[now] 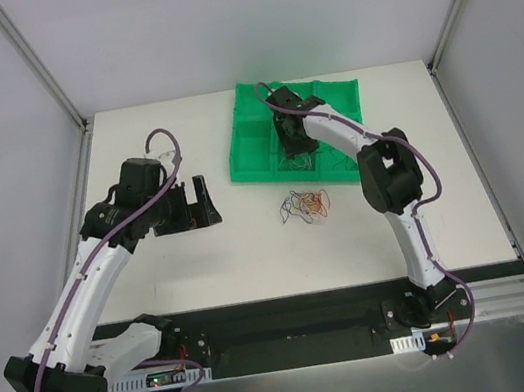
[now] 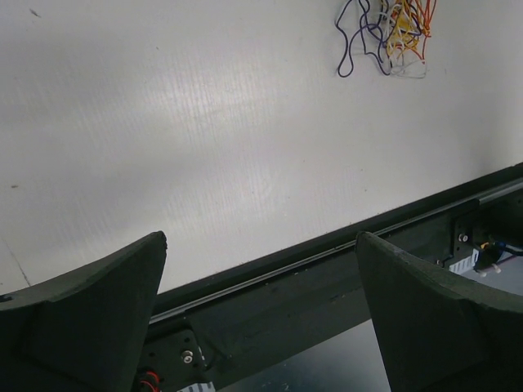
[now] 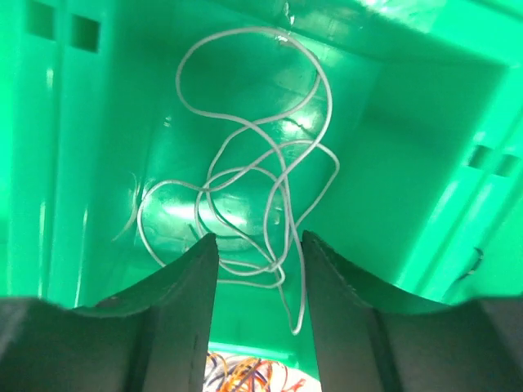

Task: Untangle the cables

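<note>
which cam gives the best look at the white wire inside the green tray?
Right wrist: the white wire fills the frame, loops clear against the green tray, beyond the open right gripper. Top external: that gripper mostly hides it. Left wrist: only the tangled pile on the table.

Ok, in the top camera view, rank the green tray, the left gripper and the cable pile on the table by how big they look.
1. green tray, clearly largest.
2 and 3. left gripper and cable pile: the gripper looks clearly bigger, but it may sit nearer the camera, so I won't rank them.
</note>
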{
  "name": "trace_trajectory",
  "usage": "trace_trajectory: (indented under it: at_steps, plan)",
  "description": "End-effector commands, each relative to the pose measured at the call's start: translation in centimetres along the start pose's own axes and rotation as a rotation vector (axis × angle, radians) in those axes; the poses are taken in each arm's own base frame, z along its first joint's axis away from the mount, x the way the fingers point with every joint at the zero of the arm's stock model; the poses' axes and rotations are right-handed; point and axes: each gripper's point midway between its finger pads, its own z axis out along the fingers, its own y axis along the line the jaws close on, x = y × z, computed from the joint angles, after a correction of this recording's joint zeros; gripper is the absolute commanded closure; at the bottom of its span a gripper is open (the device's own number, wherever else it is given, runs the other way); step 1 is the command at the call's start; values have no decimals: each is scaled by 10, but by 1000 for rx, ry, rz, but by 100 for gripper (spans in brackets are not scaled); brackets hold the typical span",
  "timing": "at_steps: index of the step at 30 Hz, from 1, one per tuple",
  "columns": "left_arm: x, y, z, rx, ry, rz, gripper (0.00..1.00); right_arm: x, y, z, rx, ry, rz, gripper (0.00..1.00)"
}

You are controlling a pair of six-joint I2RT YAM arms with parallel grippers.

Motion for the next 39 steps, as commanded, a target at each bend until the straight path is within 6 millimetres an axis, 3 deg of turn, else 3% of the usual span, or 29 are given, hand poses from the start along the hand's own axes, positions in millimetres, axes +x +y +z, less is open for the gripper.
trace_trajectory:
  at_steps: [1,4,6,9,13,15,18,21,24,30,39]
  plan:
    - [-13,-17,7,52,27,-39,1,-47,-13,-86,-44,-145,2,48]
    - [-14,-27,20,99,73,-54,5,-43,-16,-113,-80,-166,26,41]
    - [-14,-31,31,128,104,-68,11,-28,-17,-128,-118,-148,27,37]
    - [-12,-39,52,177,175,-92,23,9,-12,-135,-210,-112,17,32]
    - [-11,-49,81,226,254,-95,36,76,0,-134,-352,-10,-2,31]
    - [-11,-59,94,256,281,-65,38,105,0,-130,-376,50,-8,32]
    - [-6,-74,120,292,325,-15,36,131,0,-128,-392,106,27,33]
    - [3,-86,149,311,384,10,36,138,1,-133,-417,96,50,34]
    - [9,-96,176,329,443,9,49,138,3,-140,-447,88,36,34]
    - [10,-97,216,314,520,-73,55,134,-3,-152,-455,62,-26,34]
    - [29,-102,234,305,586,-87,60,136,-13,-152,-443,62,-25,34]
